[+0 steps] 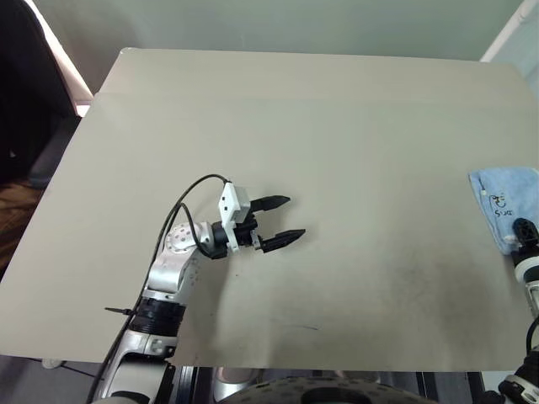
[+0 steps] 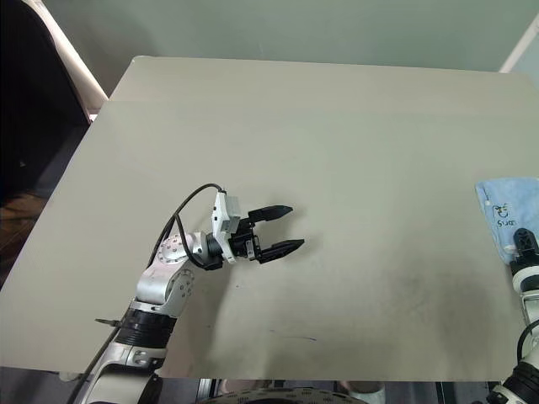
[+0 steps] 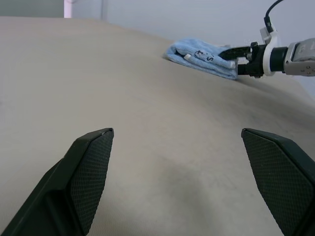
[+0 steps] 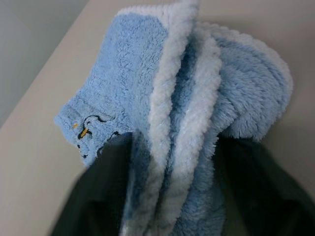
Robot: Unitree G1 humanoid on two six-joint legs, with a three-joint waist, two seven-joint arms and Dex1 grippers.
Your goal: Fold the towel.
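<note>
Left gripper (image 1: 280, 220): hovers over the near-left part of the table, pointing toward the right; its two black fingers stand wide apart with nothing between them.
Right gripper (image 3: 231, 54): at the right edge of the scene, right at the near end of the towel; in the right wrist view its two dark fingers (image 4: 106, 196) are spread, one on each side of the bunched cloth. Whether they press the cloth I cannot tell.
Towel (image 1: 508, 202): light blue terry cloth with white edging, lying on the table at the far right side, partly cut off by the edge of the head views. It is folded into several layers, the white edges stacked one beside another in the right wrist view.
Printed mark (image 4: 87, 131): a small dark design on the towel's upper face, near one corner.
Table (image 1: 320, 135): pale beige top; towel and left gripper are well apart on it.
</note>
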